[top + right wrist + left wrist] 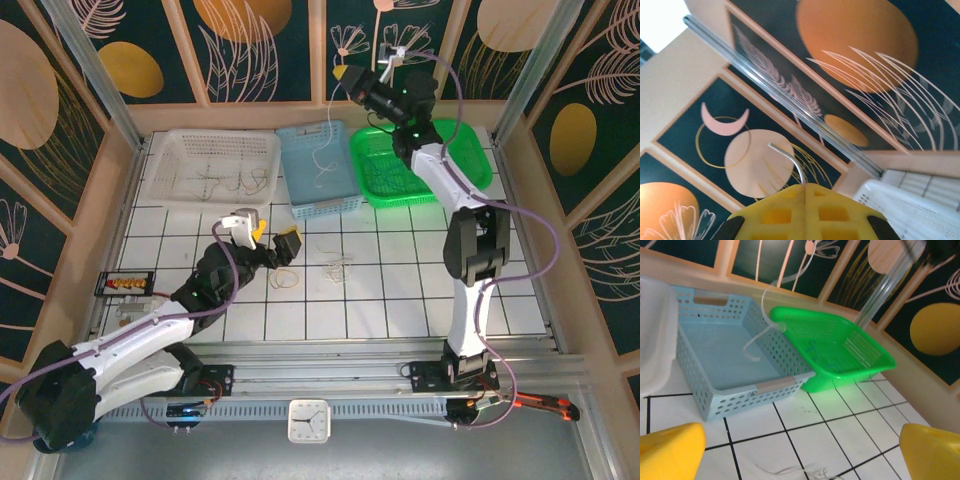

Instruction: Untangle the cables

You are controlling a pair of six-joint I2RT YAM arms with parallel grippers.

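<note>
My right gripper (343, 76) is raised above the back of the table, shut on a white cable (322, 160) that hangs down into the blue basket (345, 200). In the right wrist view the cable's bent end (790, 159) sticks out from between the closed yellow fingers (775, 215). My left gripper (273, 238) hovers well above the tiles, open and holding nothing, its yellow fingertips (667, 450) wide apart. A yellowish cable loop (285, 279) and a small white cable tangle (340, 268) lie on the tiles near it. The hanging white cable (759, 342) dangles in the blue basket (740, 400).
A white basket (160, 170) at the back left holds thin yellowish cables (240, 182). A green basket (470, 160) at the back right holds a thin blue cable (822, 357). A black terminal strip (125, 284) lies at the left edge. Wooden walls surround the table.
</note>
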